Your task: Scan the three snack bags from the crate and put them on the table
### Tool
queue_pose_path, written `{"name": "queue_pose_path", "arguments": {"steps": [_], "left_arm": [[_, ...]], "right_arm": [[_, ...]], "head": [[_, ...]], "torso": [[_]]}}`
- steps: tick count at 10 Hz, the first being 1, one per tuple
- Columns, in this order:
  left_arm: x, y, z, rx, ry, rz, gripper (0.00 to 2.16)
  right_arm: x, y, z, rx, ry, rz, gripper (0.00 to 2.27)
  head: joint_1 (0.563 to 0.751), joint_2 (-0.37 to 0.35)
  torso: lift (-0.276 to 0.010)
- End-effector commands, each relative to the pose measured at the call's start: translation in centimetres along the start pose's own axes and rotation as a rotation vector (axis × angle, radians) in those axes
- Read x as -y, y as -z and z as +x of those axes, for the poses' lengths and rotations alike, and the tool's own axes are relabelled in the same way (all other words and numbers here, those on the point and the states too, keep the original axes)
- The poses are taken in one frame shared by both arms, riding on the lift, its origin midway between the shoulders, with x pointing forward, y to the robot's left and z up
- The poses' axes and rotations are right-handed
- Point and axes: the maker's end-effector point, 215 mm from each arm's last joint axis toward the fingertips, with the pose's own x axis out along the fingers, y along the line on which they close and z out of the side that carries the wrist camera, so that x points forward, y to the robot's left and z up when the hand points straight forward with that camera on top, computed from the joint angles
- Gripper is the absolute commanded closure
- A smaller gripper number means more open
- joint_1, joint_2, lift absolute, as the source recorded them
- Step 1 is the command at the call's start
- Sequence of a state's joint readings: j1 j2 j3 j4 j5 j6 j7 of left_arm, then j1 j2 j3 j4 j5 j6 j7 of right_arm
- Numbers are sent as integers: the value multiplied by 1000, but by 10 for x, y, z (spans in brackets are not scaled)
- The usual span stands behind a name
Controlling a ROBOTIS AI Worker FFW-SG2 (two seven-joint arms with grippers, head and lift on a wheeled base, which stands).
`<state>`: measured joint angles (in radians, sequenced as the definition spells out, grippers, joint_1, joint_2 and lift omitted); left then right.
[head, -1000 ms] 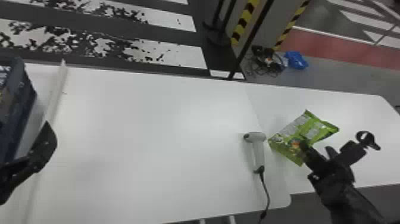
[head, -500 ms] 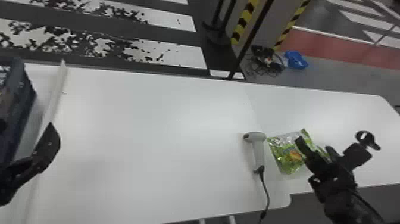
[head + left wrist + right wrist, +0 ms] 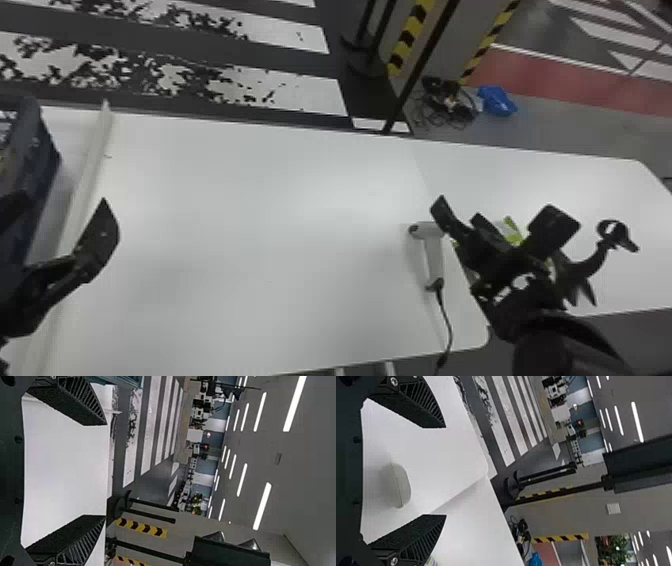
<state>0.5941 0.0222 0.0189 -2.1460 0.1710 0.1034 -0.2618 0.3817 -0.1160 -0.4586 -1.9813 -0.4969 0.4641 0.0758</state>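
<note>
Right gripper [image 3: 460, 210] has neared the scanner [image 3: 434, 255] on the white table [image 3: 250, 210], fingers open like left gripper's [image 3: 65, 197], striped floor [image 3: 305, 97] beyond.

Striped floor [image 3: 295, 95], grey wall [image 3: 573, 512], lit ceiling strips [image 3: 262, 506].

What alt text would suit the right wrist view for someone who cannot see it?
Open right hand, with a pale handheld scanner lying on a white table beyond it. Farther off are a striped floor, a black pole and yellow-and-black hazard tape.
</note>
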Motion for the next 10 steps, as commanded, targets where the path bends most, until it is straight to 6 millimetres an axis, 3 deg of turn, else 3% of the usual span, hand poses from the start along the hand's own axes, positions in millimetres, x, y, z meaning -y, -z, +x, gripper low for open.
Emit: {"name": "queue_pose_path", "arguments": {"steps": [1,2,3,4,8,10], "left_arm": [[6,4,0,-16,9,0,26],[8,3,-1,-18,12,4,26],[9,5,-4,-25,13,6,26],[9,4,-7,-30,10,7,26],[3,2,-22,-55,-20,12,26],[-43,-5,-30,-144,-97,24,29]], "right_arm": [[-79,20,-1,-17,-99,-88,90],[-119,26,-6,18,-129,-142,90],[-145,31,-13,54,-144,-157,90],[-159,27,-23,111,-137,-142,93],[-185,46,-47,138,-161,-158,113],[-202,42,-55,147,-196,-191,113]], "head": [[695,-344],[695,-290],[695,-233],[695,-211],[695,-112],[695,-83]], "torso": [[-94],[-94],[-94],[-94],[-94],[-94]]}}
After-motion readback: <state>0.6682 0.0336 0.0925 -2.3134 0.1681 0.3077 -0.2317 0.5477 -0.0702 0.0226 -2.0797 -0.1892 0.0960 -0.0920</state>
